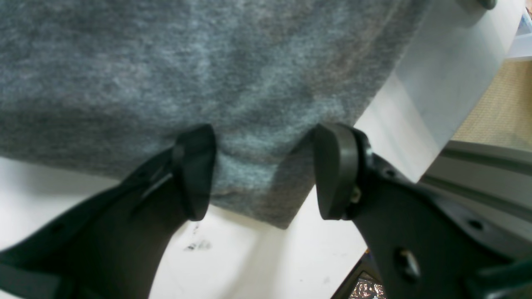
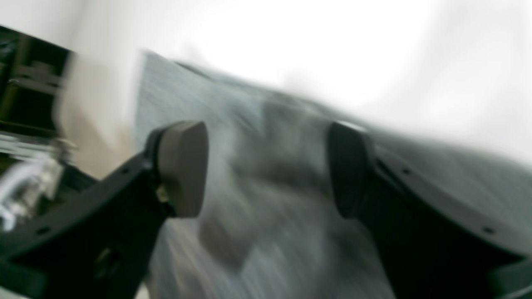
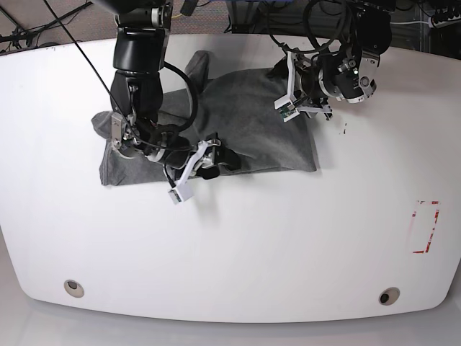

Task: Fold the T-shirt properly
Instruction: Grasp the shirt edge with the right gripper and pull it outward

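The grey T-shirt (image 3: 252,122) lies spread and wrinkled on the far middle of the white table (image 3: 288,252), with one part doubled over. My left gripper (image 3: 299,108) is at its far right edge. In the left wrist view this gripper (image 1: 266,174) is open, its two fingers standing either side of a corner of the T-shirt (image 1: 208,74). My right gripper (image 3: 212,160) is at the shirt's near edge. The right wrist view is blurred, but shows this gripper (image 2: 266,172) open just above the grey T-shirt (image 2: 270,216), holding nothing.
A red rectangle outline (image 3: 426,227) is marked on the table at the right. Small black smudges (image 3: 344,130) sit right of the shirt. Cables and dark equipment (image 3: 245,14) stand behind the far table edge.
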Controlling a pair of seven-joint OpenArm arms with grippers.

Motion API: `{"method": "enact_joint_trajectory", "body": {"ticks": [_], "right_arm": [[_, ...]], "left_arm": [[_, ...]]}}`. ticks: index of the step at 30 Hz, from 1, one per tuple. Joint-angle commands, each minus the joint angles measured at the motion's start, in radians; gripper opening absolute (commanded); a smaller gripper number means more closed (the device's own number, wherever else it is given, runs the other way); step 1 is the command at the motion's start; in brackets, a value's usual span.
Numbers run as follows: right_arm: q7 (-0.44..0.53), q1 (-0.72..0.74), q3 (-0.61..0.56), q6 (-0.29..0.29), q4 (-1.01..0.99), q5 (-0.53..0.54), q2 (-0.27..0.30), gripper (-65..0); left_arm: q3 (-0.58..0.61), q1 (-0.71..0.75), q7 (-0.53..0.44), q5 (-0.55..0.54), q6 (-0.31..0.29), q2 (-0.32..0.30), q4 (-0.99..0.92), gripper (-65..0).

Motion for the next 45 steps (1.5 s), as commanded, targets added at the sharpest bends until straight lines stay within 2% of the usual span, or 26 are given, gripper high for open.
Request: {"method": "enact_joint_trajectory", "body": {"ticks": [1,8,15,18,21,22,34,39,45], "right_arm": [[0.045,0.025,-0.026,0.010,-0.024,0.026,0.022,-25.2],[0.126,0.050,-0.117,0.010,-0.097,0.026,0.022,-33.1],[0.186,0.045,-0.157,0.007,-0.099,0.026,0.040,-34.9],[0.191,0.047,-0.157,-0.002,-0.099,0.026,0.044,-45.7],[0.191,0.051,-0.157,-0.002,-0.100,0.026,0.047,-63.9],[0.191,0.053,-0.157,-0.003,-0.100,0.025,0.047,-65.0],[0.188,0.048,-0.151,-0.005,-0.039,0.037,0.106,-65.0],[0.182,0.045,-0.111,-0.043,0.022,0.037,0.131,-65.0],[0.182,0.055,-0.083,-0.043,0.021,0.028,0.143,-65.0]], "left_arm": [[-0.002,-0.005,0.001,0.004,0.006,-0.003,0.016,-29.9],[-0.002,-0.004,0.001,0.004,0.006,-0.003,0.016,-29.9],[-0.002,-0.004,0.001,0.004,0.006,-0.003,0.018,-29.9],[-0.002,-0.004,0.001,0.004,0.006,-0.003,0.018,-29.9],[-0.002,-0.004,0.001,0.004,0.006,-0.003,0.016,-29.9],[-0.002,-0.004,0.001,0.004,0.006,-0.003,0.016,-29.9],[-0.002,-0.004,0.001,0.004,0.006,-0.009,0.015,-29.9],[-0.002,-0.004,0.001,0.005,0.006,-0.009,0.012,-29.9],[-0.002,-0.002,0.001,0.005,0.006,-0.009,0.012,-29.9]]}}
